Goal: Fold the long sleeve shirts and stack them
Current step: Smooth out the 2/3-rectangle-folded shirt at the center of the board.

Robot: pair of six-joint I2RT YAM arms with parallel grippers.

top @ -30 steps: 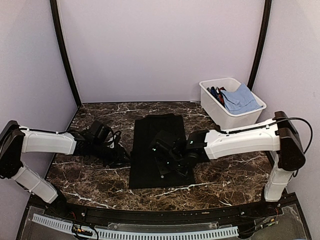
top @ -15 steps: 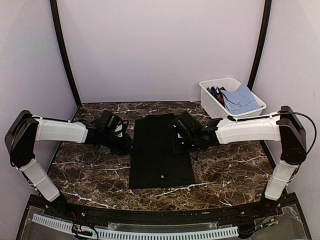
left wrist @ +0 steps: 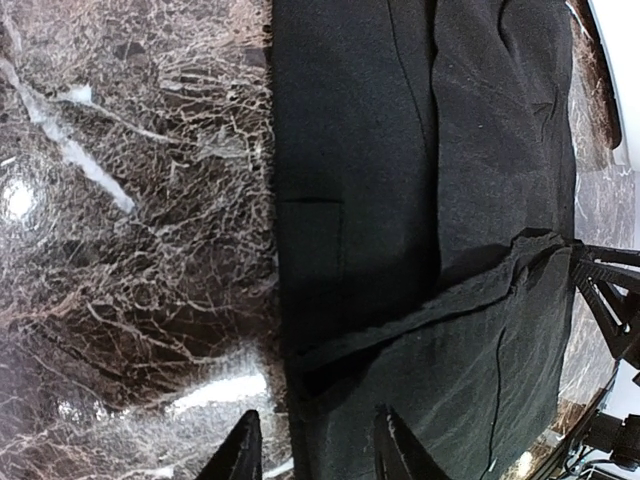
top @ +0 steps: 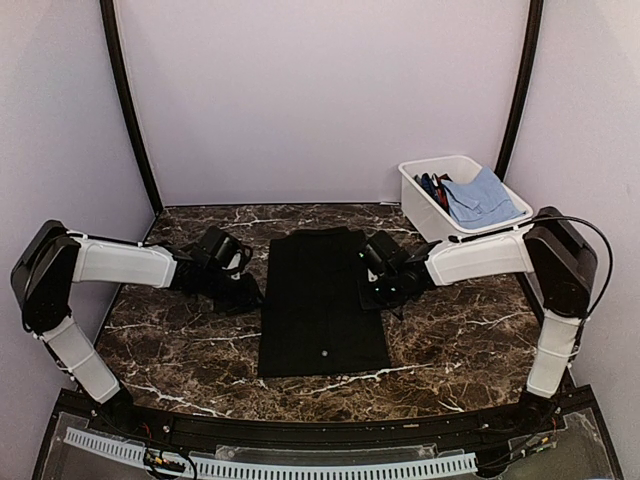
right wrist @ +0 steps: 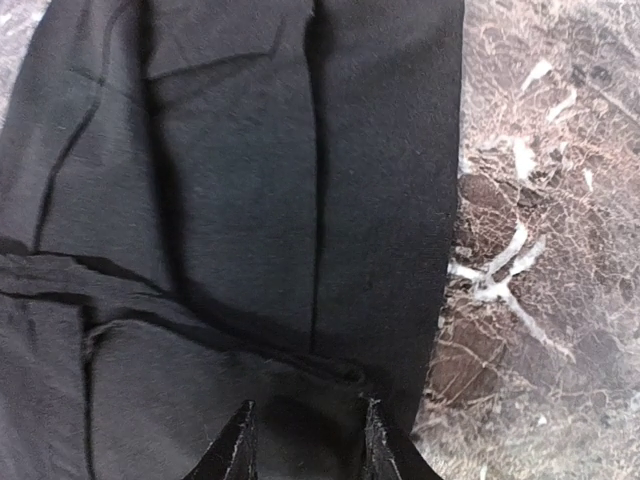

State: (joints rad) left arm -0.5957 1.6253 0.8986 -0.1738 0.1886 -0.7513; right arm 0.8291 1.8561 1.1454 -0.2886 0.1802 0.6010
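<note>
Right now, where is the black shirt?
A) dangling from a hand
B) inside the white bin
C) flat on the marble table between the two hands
C: the black shirt lies flat as a long strip on the marble table, the left hand by one long edge and the right hand by the other; the white bin holds a light blue cloth.

Took the right gripper (top: 375, 290) off the near middle of the shirt (top: 320, 310) and carried it away from the bases to the shirt's right edge: first just over that edge, then a little further right. Left the shirt's near half uncovered in the top view. Drew the right arm back, swinging its forearm from across the table's middle toward the far right. Shifted the left gripper (top: 248, 295) further from the bases too, alongside the shirt's left edge, with the left arm reaching further out.
</note>
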